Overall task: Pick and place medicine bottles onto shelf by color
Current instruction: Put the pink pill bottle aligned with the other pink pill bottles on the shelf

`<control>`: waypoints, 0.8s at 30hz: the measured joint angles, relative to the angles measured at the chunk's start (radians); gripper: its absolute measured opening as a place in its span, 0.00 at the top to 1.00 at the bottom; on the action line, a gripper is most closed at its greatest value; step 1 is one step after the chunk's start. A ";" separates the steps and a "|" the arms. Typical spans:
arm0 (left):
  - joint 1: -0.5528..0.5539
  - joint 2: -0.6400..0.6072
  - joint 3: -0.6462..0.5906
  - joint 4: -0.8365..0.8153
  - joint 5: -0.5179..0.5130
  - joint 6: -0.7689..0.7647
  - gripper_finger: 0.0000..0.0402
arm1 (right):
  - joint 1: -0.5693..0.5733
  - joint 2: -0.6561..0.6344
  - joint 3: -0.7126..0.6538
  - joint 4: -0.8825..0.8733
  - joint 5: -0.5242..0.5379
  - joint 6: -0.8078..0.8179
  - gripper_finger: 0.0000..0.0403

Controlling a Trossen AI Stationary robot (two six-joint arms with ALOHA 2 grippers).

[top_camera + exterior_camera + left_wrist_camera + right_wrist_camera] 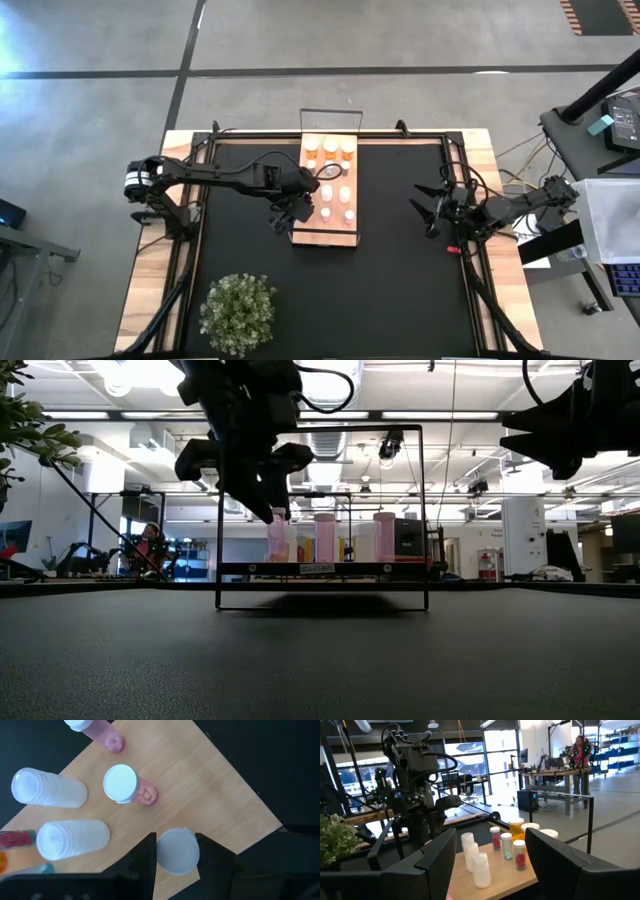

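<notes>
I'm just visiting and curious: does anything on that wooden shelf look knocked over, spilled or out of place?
Nothing stands out. The medicine bottles all stand upright on the shelf. The left gripper is shut on a pink bottle near the shelf's corner, and the right gripper waits open off to the side.

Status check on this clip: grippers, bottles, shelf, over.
Left gripper shut on a white-capped bottle over the shelf corner. Right gripper open, waiting at the mat's right side. Other bottles standing on the shelf. Nothing in the way.
</notes>
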 joint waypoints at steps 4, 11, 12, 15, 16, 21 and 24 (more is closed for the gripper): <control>0.000 0.000 0.000 0.007 0.004 -0.022 0.75 | 0.000 0.000 0.000 0.000 0.000 0.000 0.43; 0.000 0.000 0.000 -0.026 0.012 -0.024 0.75 | 0.000 0.000 0.000 0.000 0.000 0.000 0.43; 0.000 0.000 -0.001 -0.030 0.012 -0.025 0.75 | 0.000 0.000 0.000 0.000 0.000 0.000 0.43; 0.000 0.000 -0.006 -0.028 0.012 -0.047 0.75 | 0.000 0.000 0.000 0.000 0.000 0.000 0.43; 0.000 0.000 -0.007 -0.028 0.012 -0.048 0.75 | 0.000 0.000 0.000 0.000 0.000 0.000 0.43; 0.000 0.000 -0.010 -0.027 0.012 -0.048 0.75 | 0.000 0.000 0.000 0.000 0.000 0.000 0.43; 0.000 0.000 -0.010 -0.025 0.012 -0.048 0.75 | 0.000 0.000 0.000 0.000 0.000 0.000 0.43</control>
